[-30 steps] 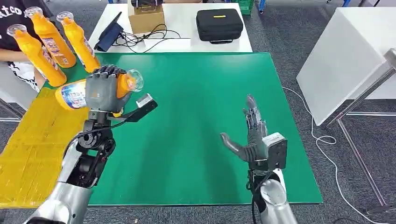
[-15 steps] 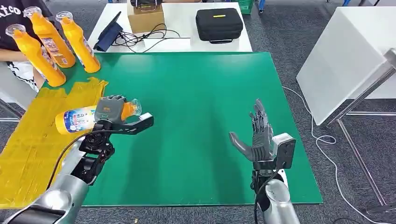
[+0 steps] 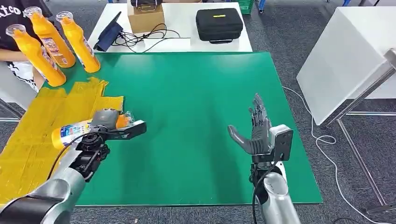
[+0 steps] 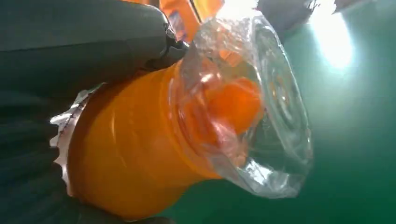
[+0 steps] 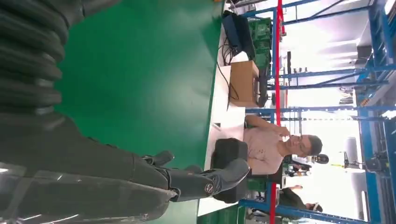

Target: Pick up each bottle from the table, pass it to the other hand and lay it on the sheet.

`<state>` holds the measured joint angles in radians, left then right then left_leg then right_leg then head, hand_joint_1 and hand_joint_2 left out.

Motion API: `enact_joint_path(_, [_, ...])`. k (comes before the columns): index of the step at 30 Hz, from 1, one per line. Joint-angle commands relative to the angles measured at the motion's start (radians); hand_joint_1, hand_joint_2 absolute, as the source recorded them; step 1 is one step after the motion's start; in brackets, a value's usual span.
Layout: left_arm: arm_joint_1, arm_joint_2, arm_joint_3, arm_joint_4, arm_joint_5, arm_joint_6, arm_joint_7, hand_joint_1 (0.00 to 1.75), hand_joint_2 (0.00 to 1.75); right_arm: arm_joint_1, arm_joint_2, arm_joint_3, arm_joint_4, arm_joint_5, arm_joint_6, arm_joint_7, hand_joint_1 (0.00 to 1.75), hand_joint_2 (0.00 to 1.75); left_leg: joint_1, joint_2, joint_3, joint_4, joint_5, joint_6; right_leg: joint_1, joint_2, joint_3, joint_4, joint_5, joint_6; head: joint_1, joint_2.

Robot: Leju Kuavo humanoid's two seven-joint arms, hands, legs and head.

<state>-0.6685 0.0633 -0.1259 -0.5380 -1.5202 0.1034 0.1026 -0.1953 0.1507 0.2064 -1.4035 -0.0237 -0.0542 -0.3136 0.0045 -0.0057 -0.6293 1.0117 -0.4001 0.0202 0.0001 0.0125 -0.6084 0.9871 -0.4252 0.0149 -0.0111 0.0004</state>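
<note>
A green tabletop fills the near ground, with a crumpled yellow sheet along its left side. The left hand holds an orange bottle on its side, low over the sheet's edge, fingers wrapped round its upper body; the clear cap points toward the green. The right hand is raised over the tabletop near its front edge, palm turned inward, fingers spread wide and holding nothing. Three more orange bottles stand upright at the far left corner, next to a person in a black shirt. Beyond sits a white table with a cardboard box, a black case, a tablet and cables. Grey carpet surrounds it all; another white table stands at right, a white cord trailing below.
</note>
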Motion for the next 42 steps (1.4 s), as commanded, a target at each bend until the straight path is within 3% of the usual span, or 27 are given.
enact_joint_path(1, [-0.067, 0.026, 0.068, 0.195, -0.029, 0.029, 0.054, 1.75, 1.75, -0.078, -0.006, 0.012, 0.098, 0.003, -0.007, 0.011, 0.0, 1.75, 0.0, 0.002, 0.005, -0.001, -0.002, -0.001, 0.0, 0.001, 0.005, -0.001, -0.001, 0.0, 0.0, 0.0])
enact_joint_path(2, [-0.063, 0.025, 0.086, 0.197, -0.02, 0.033, 0.063, 1.45, 1.75, -0.074, -0.005, 0.016, 0.099, 0.003, -0.007, 0.011, 0.0, 1.75, 0.0, 0.003, 0.012, -0.001, -0.004, -0.001, 0.0, 0.001, 0.012, -0.001, -0.004, 0.001, 0.0, 0.0])
enact_joint_path(3, [-0.06, 0.019, 0.12, 0.2, 0.012, 0.027, 0.048, 0.0, 1.75, -0.07, -0.004, 0.019, 0.098, 0.006, -0.008, 0.01, 0.0, 1.75, 0.0, 0.003, 0.007, -0.001, -0.002, -0.001, 0.0, 0.002, 0.006, -0.001, -0.001, 0.0, 0.0, 0.0])
enact_joint_path(7, [-0.051, 0.019, 0.157, 0.223, 0.017, -0.03, 0.094, 0.0, 1.75, -0.079, 0.004, 0.023, 0.109, 0.011, -0.008, 0.009, 0.0, 1.75, 0.0, 0.002, 0.006, -0.001, -0.002, -0.001, 0.0, 0.001, 0.005, -0.001, -0.001, 0.0, 0.0, 0.0])
enact_joint_path(16, [-0.028, -0.007, 0.236, 0.208, 0.016, 0.078, 0.11, 0.0, 1.75, -0.093, 0.014, 0.015, 0.118, 0.032, -0.007, 0.026, 0.0, 1.75, -0.001, 0.002, 0.01, -0.002, -0.002, -0.001, 0.0, 0.001, 0.009, -0.001, -0.001, 0.0, 0.0, 0.0])
enact_joint_path(17, [-0.028, -0.018, 0.263, 0.196, 0.038, 0.107, 0.098, 0.0, 0.0, -0.091, 0.014, 0.014, 0.118, 0.035, -0.006, 0.025, 0.0, 1.75, 0.0, 0.001, 0.009, -0.001, -0.001, -0.001, 0.0, 0.0, 0.008, -0.001, -0.001, 0.0, 0.0, 0.0])
enact_joint_path(19, [-0.038, -0.052, 0.339, 0.162, 0.127, 0.124, -0.003, 0.0, 0.0, -0.076, 0.015, 0.005, 0.105, 0.039, 0.0, 0.009, 0.0, 1.75, 0.0, 0.0, 0.009, -0.001, -0.001, -0.001, 0.0, -0.001, 0.008, -0.001, -0.001, 0.0, 0.0, 0.0])
enact_joint_path(21, [-0.044, -0.059, 0.339, 0.154, 0.126, 0.114, 0.002, 0.0, 0.0, -0.071, 0.016, 0.004, 0.098, 0.039, 0.001, 0.008, 0.0, 1.75, 0.0, -0.002, 0.008, -0.001, -0.001, -0.001, 0.0, -0.003, 0.009, -0.001, -0.001, 0.0, 0.0, 0.0])
enact_joint_path(22, [-0.041, -0.063, 0.343, 0.143, 0.132, 0.119, -0.005, 0.0, 0.0, -0.069, 0.017, 0.002, 0.094, 0.038, 0.004, 0.004, 0.0, 0.0, 0.0, -0.002, 0.008, -0.001, 0.0, -0.001, 0.0, -0.002, 0.008, -0.001, -0.001, 0.0, 0.0, 0.0])
enact_joint_path(24, [-0.029, -0.104, 0.383, 0.061, 0.22, 0.175, -0.128, 0.0, 0.0, -0.052, 0.025, -0.012, 0.071, 0.06, -0.004, -0.018, 0.0, 0.0, 0.0, -0.002, 0.01, 0.0, -0.002, -0.001, 0.001, -0.004, 0.011, -0.001, -0.002, 0.001, 0.0, 0.0])
enact_joint_path(26, [0.027, -0.16, 0.375, -0.14, 0.366, 0.106, -0.236, 0.0, 0.0, -0.029, 0.034, -0.031, 0.038, 0.086, -0.024, -0.03, 0.0, 0.0, 0.0, -0.005, 0.008, -0.001, 0.0, -0.001, 0.0, -0.005, 0.009, -0.001, -0.002, 0.001, 0.0, 0.0])
enact_joint_path(31, [0.063, -0.157, 0.336, -0.219, 0.39, 0.062, -0.196, 0.0, 0.0, -0.028, 0.037, -0.036, 0.037, 0.091, -0.023, -0.03, 0.0, 0.0, 0.0, -0.005, 0.008, 0.0, -0.002, -0.001, -0.001, -0.006, 0.01, -0.001, -0.003, 0.001, 0.0, 0.0])
enact_joint_path(32, [0.081, -0.168, 0.333, -0.27, 0.493, 0.076, -0.312, 0.0, 0.0, -0.024, 0.037, -0.038, 0.032, 0.103, -0.032, -0.042, 0.0, 0.0, 0.0, -0.003, 0.008, 0.0, -0.002, -0.001, -0.001, -0.004, 0.009, -0.001, -0.002, 0.001, 0.0, 0.0])
enact_joint_path(37, [0.341, -0.179, 0.19, -0.777, 0.74, 0.066, -0.321, 0.0, 0.0, 0.08, 0.03, -0.037, -0.036, 0.135, -0.07, -0.072, 0.0, 0.0, -0.001, -0.002, 0.006, -0.001, -0.002, -0.001, -0.001, -0.002, 0.006, -0.002, -0.002, 0.0, 0.0, 0.0])
enact_joint_path(41, [0.49, -0.157, 0.106, -0.956, 1.157, -0.173, -0.432, 0.0, 0.0, 0.139, 0.026, -0.027, -0.063, 0.129, -0.057, -0.122, 0.0, 0.0, -0.001, 0.0, 0.009, -0.001, -0.004, -0.001, -0.001, 0.0, 0.008, -0.002, -0.003, 0.0, 0.0, 0.0])
enact_joint_path(42, [0.503, -0.153, 0.096, -0.966, 1.163, -0.17, -0.432, 0.0, 0.0, 0.142, 0.028, -0.025, -0.072, 0.131, -0.058, -0.122, 0.0, 0.0, -0.001, 0.0, 0.007, -0.001, -0.004, -0.001, -0.001, -0.001, 0.006, -0.001, -0.003, 0.0, 0.0, 0.0])
